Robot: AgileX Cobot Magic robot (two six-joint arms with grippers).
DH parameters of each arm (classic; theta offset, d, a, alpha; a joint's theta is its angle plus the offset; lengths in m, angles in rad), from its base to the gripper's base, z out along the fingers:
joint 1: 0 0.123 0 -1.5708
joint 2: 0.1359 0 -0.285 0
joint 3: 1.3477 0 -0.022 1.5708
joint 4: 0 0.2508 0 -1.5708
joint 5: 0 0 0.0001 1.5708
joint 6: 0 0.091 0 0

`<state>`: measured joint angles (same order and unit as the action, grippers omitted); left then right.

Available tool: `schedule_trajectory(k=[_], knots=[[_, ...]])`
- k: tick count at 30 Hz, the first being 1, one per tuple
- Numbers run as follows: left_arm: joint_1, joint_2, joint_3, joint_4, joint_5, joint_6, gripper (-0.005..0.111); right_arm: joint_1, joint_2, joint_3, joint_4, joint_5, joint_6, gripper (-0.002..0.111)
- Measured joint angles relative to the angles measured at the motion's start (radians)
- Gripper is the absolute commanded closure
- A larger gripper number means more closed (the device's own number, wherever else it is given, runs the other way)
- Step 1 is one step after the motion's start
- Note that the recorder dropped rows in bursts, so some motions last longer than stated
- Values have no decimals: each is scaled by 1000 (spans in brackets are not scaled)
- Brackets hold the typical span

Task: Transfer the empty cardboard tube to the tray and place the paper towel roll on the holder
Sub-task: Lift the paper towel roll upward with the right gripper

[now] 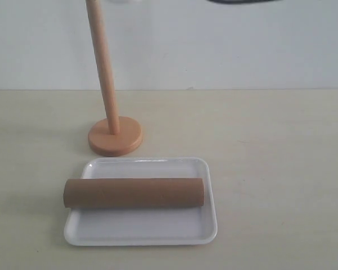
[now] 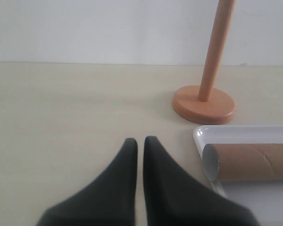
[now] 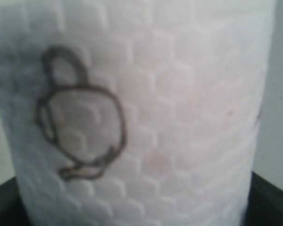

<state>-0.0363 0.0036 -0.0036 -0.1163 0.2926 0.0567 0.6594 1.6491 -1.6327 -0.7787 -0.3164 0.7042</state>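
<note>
One container is in view: a white tray [image 1: 152, 232] on a pale counter [image 1: 281, 169], well forward of the counter's far edge. One thing lies in it, the brown tube [image 1: 135, 193], on its side along the tray's length. The tube's right end sits just inside the right rim, and its left end sticks out past the left rim. That open left end shows the tube is hollow.

The holder [image 1: 115, 138] stands upright on the counter just behind the tray's far left corner, between the tray and the far edge, apart from the tray. Its pole is bare, and the frame cuts off its top.

The left gripper [image 2: 140, 140] points nearly level toward the counter left of the tray, its jaws pressed together.

The roll [image 3: 141, 117] shows only in the right wrist view and fills it: white embossed paper with a blurred, dark-outlined figure. The right gripper [image 3: 137, 212] has its jaws spread wide and pinching the roll, with dark fingers [image 3: 272, 200] showing at either side. Where the roll sits over the counter cannot be told. A dark shape [image 1: 242, 1] at the exterior view's top edge is too cut off to identify.
</note>
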Motion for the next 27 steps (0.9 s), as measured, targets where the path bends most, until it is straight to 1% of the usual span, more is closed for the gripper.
schedule_trajectory(k=[7, 13, 19, 27], knots=[[0, 0, 0, 0, 0, 0, 103, 13, 127, -258, 51, 131, 15, 109], [0, 0, 0, 0, 0, 0, 103, 71, 236, -403, 51, 223, 15, 109], [0, 0, 0, 0, 0, 0, 103, 97, 302, -482, 55, 283, 4, 109], [0, 0, 0, 0, 0, 0, 103, 105, 381, -558, 55, 370, -23, 109]])
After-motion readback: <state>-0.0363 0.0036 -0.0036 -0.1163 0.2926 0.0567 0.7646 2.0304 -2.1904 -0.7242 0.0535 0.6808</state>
